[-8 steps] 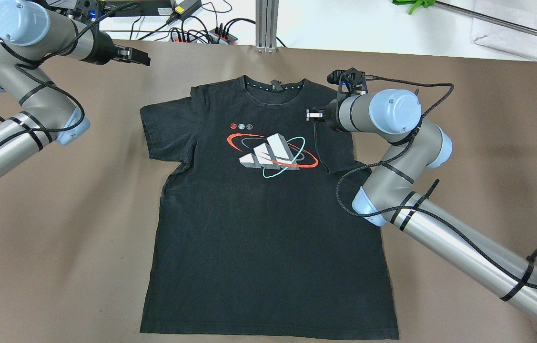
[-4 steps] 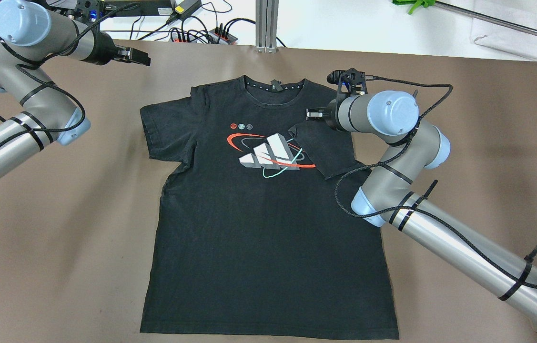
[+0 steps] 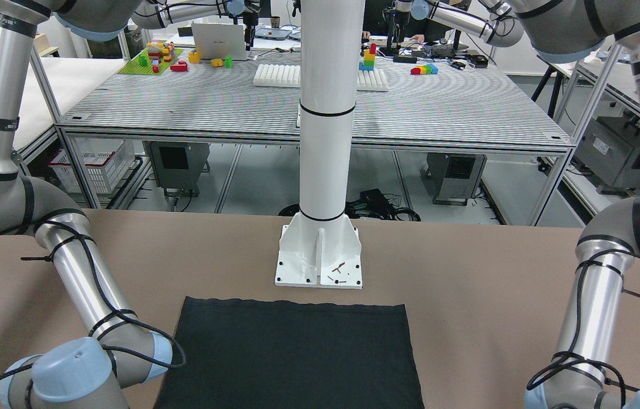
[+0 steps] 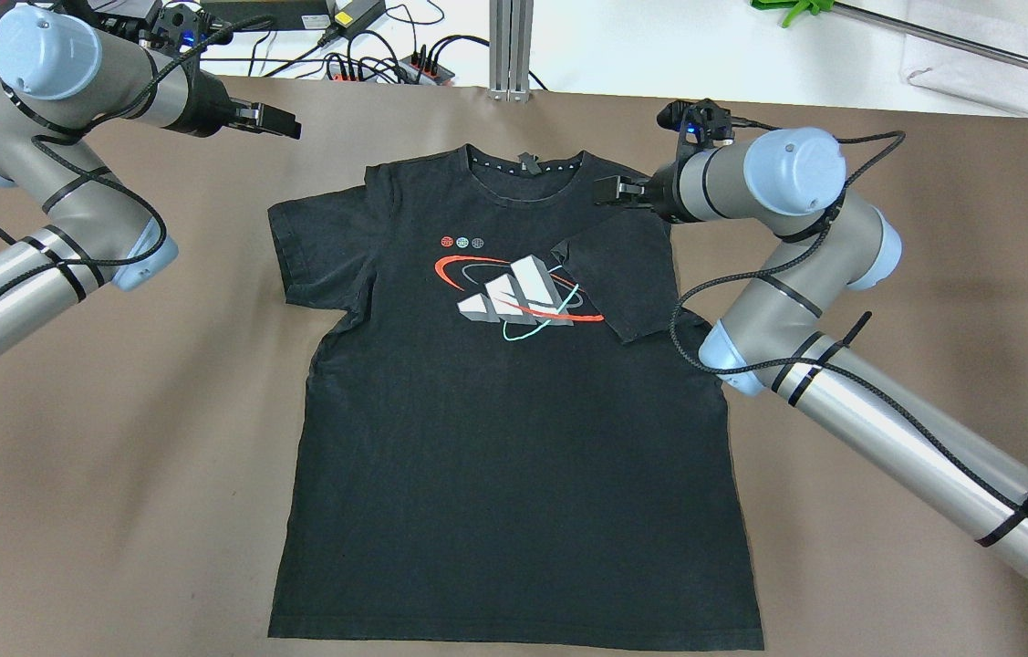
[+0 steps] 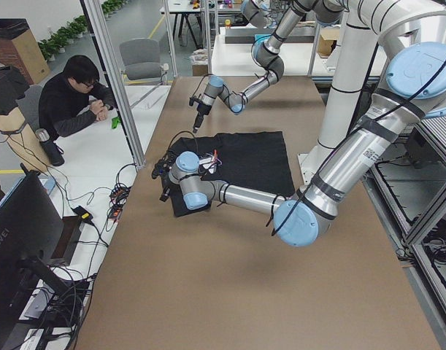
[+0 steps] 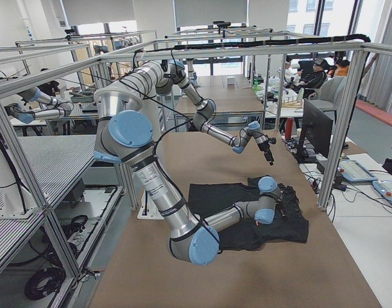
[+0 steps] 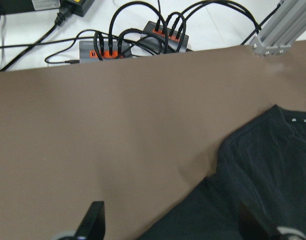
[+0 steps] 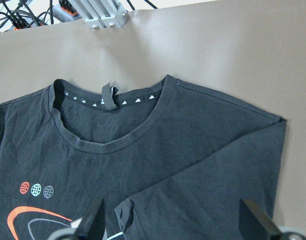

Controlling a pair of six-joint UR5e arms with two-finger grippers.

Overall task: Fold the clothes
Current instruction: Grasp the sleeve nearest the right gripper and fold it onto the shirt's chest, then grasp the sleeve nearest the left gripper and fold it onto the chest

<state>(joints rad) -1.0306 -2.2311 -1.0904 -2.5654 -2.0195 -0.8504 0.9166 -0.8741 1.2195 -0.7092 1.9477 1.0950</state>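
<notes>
A black T-shirt (image 4: 514, 429) with a red, white and teal chest print lies face up and flat on the brown table (image 4: 112, 474). Its right sleeve (image 4: 628, 283) is folded in over the chest; its left sleeve (image 4: 317, 246) lies spread out. My right gripper (image 4: 605, 191) hovers open and empty over the shirt's right shoulder; the right wrist view shows the collar (image 8: 110, 125) and the folded sleeve (image 8: 218, 185) between wide-apart fingers (image 8: 92, 220). My left gripper (image 4: 285, 124) is open and empty above bare table beyond the left sleeve, with the shirt (image 7: 268, 170) at its lower right.
Power strips and cables (image 4: 386, 62) and an aluminium post (image 4: 510, 46) sit past the table's far edge. The white pole's base plate (image 3: 320, 264) stands just behind the shirt's hem (image 3: 291, 304). A person (image 5: 73, 95) sits beyond the table's far side.
The right gripper let go of the sleeve, which dropped folded onto the chest; the gripper then drew back to the right and farther away. The left gripper shifted slightly toward the shirt's hem end.
</notes>
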